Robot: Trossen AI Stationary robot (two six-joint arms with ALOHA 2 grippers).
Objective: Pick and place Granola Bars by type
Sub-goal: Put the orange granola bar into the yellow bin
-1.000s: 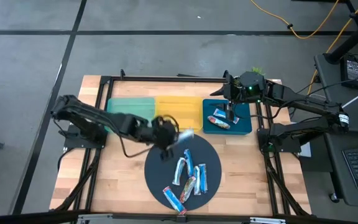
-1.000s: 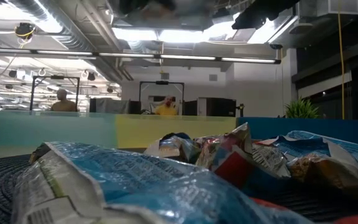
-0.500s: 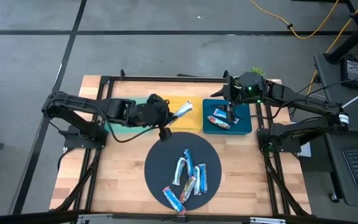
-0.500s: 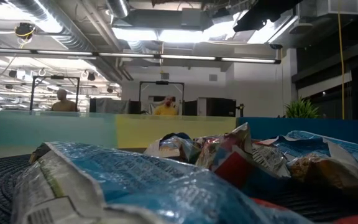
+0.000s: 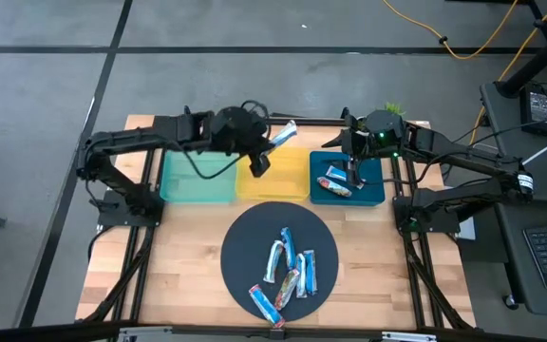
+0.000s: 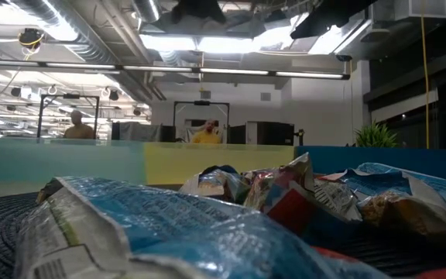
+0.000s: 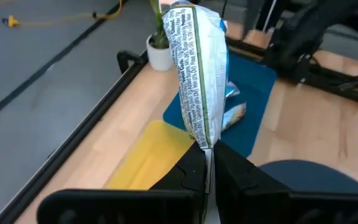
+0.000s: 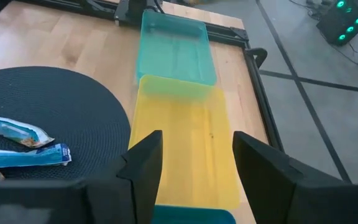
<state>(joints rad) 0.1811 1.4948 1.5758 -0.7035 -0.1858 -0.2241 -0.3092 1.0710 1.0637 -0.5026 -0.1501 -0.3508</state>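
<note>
My left gripper (image 5: 265, 151) (image 7: 207, 160) hangs over the far edge of the yellow tray (image 5: 275, 174), shut on a silver-white and blue granola bar (image 5: 282, 136) (image 7: 201, 68). My right gripper (image 5: 349, 169) (image 8: 194, 177) is open above the blue tray (image 5: 372, 193), where two bars (image 5: 333, 183) lie flat. Several more bars (image 5: 288, 266) lie on the round dark mat (image 5: 245, 249). In the low view these bars (image 6: 207, 225) fill the foreground. The teal tray (image 5: 198, 177) holds nothing that I can see. My left gripper pinches the bar between its two fingers by one end of the wrapper (image 7: 204, 142). The bar runs on straight past the fingertips, along the fingers. It is lifted clear, above the yellow tray's far edge, with its free end (image 5: 292, 128) toward the table's far right.
The three trays stand side by side along the table's far part, the mat in front of them on bare wood (image 5: 179, 256). A black frame rail (image 5: 254, 120) runs along the far edge. A small plant (image 7: 159, 43) stands at the far right corner. People sit in the room beyond (image 6: 206, 133).
My left gripper has risen from the mat's far left rim and swung toward the table's far edge, across the yellow tray, carrying the bar. The bar stays lifted clear and now points toward the far right. The right arm has kept still.
</note>
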